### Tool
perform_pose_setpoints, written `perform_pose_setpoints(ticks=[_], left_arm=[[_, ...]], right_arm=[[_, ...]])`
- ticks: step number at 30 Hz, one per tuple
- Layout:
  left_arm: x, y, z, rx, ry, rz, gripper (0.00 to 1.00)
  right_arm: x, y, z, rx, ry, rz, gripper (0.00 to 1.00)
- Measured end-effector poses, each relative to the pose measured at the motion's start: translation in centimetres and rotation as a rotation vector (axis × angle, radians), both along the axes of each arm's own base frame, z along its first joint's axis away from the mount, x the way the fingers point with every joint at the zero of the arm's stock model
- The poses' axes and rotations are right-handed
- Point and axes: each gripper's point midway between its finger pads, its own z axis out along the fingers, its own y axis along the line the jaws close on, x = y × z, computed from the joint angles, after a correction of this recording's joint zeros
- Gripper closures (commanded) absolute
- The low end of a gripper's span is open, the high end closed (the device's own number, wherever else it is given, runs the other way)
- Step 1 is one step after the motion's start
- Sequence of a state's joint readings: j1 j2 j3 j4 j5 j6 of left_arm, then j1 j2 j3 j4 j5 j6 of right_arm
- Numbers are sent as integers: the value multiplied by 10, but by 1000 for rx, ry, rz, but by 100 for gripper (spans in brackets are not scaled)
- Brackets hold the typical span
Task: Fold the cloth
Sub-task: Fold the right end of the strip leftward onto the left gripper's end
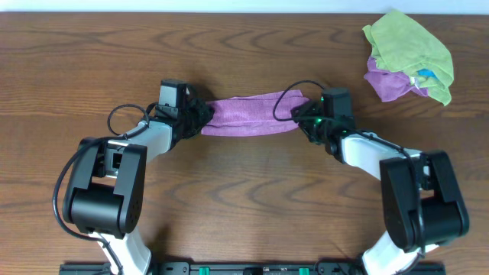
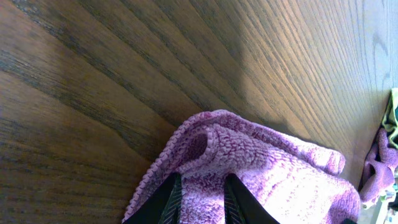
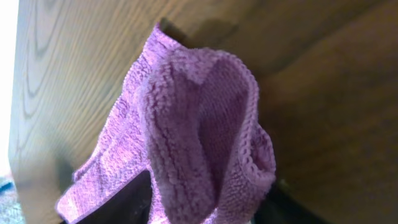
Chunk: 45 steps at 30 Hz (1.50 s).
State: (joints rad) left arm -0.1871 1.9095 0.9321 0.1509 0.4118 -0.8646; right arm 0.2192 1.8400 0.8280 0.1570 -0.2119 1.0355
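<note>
A purple cloth point(image 1: 248, 114) stretches as a narrow band across the middle of the wooden table, with a gripper closing at each end. My left gripper point(image 1: 200, 116) is partly open, closing on its left end; the left wrist view shows the cloth point(image 2: 261, 168) between the two dark fingers point(image 2: 200, 199), not yet pinched. My right gripper point(image 1: 304, 116) is partly open, closing on its right end; the right wrist view shows the cloth point(image 3: 199, 124) bunched and lying between the open fingers point(image 3: 208, 205) at the table.
A pile of other cloths lies at the back right: a green cloth point(image 1: 409, 46) on top of a purple one point(image 1: 386, 80). The pile's edge shows in the left wrist view point(image 2: 382, 162).
</note>
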Motion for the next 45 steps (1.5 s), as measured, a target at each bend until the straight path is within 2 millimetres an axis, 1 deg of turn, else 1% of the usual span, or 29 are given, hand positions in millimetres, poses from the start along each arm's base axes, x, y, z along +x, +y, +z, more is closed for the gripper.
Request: perform_pose_setpoints(ticks=[4, 5, 9, 11, 14, 17, 18, 20, 22, 25, 31, 36, 39, 42, 45], left_arm=[[0, 0, 0, 1, 1, -1, 75], [0, 0, 0, 3, 1, -3, 76], [-1, 0, -1, 9, 7, -8, 79], [-2, 1, -1, 14, 6, -15, 80], [-2, 1, -2, 18, 5, -20, 84], [-3, 2, -3, 21, 11, -20, 94], [-4, 2, -4, 22, 15, -19, 94], [-4, 3, -5, 24, 19, -21, 95], [-4, 3, -5, 23, 19, -22, 94], [-5, 2, -5, 20, 19, -24, 95], [-5, 2, -5, 2, 24, -31, 94], [-3, 4, -3, -15, 22, -47, 94], [-3, 3, -3, -18, 23, -49, 94], [-4, 2, -2, -24, 24, -53, 94], [-4, 1, -2, -31, 24, -60, 94]], right_arm=[[0, 1, -6, -41, -7, 15, 95], [1, 1, -8, -58, -14, 22, 99], [6, 3, -7, -117, -69, 71, 99], [7, 4, -6, -147, -89, 102, 99], [5, 4, -4, -199, -109, 157, 99], [-3, 10, 6, -252, -123, 219, 99], [-5, 13, 12, -270, -132, 239, 99], [-9, 23, 30, -309, -173, 288, 99], [-9, 42, 58, -346, -242, 344, 98], [-7, 58, 78, -367, -299, 385, 99], [-6, 74, 91, -389, -341, 424, 99], [-6, 99, 108, -386, -397, 470, 99], [-8, 111, 113, -382, -416, 494, 99], [-8, 124, 113, -379, -426, 517, 99], [-6, 142, 105, -379, -419, 549, 99]])
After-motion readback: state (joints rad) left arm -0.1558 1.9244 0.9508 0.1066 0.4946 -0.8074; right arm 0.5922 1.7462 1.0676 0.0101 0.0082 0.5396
